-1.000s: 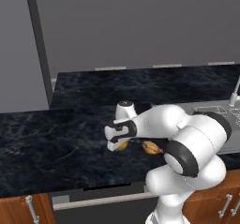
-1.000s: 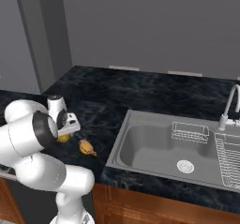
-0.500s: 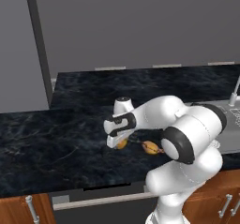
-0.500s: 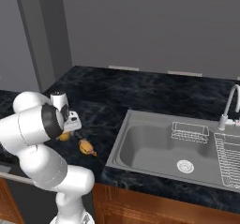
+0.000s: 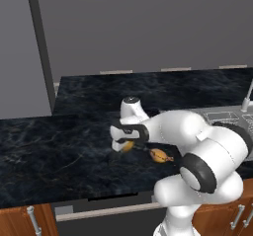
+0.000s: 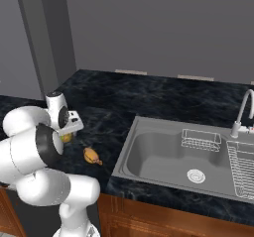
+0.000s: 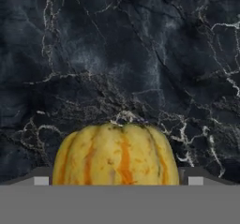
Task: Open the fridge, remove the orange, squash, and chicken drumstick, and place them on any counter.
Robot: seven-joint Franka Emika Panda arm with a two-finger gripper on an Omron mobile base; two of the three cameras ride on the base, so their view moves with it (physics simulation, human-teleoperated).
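A yellow squash (image 7: 116, 155) with orange stripes is held up off the black counter (image 5: 59, 141), between my two fingertips (image 7: 41, 181), which grip it by its sides. My gripper (image 5: 121, 143) is closed on the squash and points down near the counter's front. From the right, the gripper (image 6: 69, 132) hides most of the squash (image 6: 66, 137). The golden-brown chicken drumstick (image 5: 159, 155) lies on the counter just to the right of the squash, also visible as the drumstick (image 6: 91, 155). The orange and the fridge are out of view.
A steel sink (image 6: 149, 154) with a faucet (image 6: 240, 114) is set into the counter to the right. A tall grey panel (image 5: 20, 57) stands at the far left. The counter's front edge (image 5: 99, 200) runs just below the hand, with wooden cabinets under it.
The arm's elbow has swung out to the right while the hand rose with the squash. The jaws are closed on it.
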